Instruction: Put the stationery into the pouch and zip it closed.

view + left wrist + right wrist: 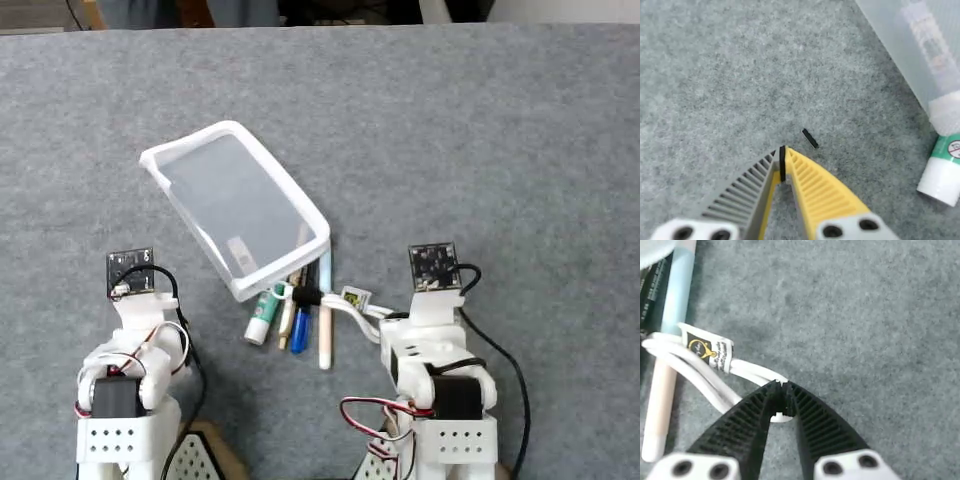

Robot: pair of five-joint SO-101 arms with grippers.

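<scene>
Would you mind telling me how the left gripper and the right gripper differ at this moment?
The left gripper has one grey and one yellow finger; the right gripper has black fingers. The left gripper is shut on nothing above the bare mat, while the right gripper appears shut on the white cable. Both have ribbed fingers with tips together.

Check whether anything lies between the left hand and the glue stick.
Nothing blocks it. Bare grey mat separates the left hand from the glue stick; only a small black scrap lies flat on the mat near the hand's tips.
</scene>
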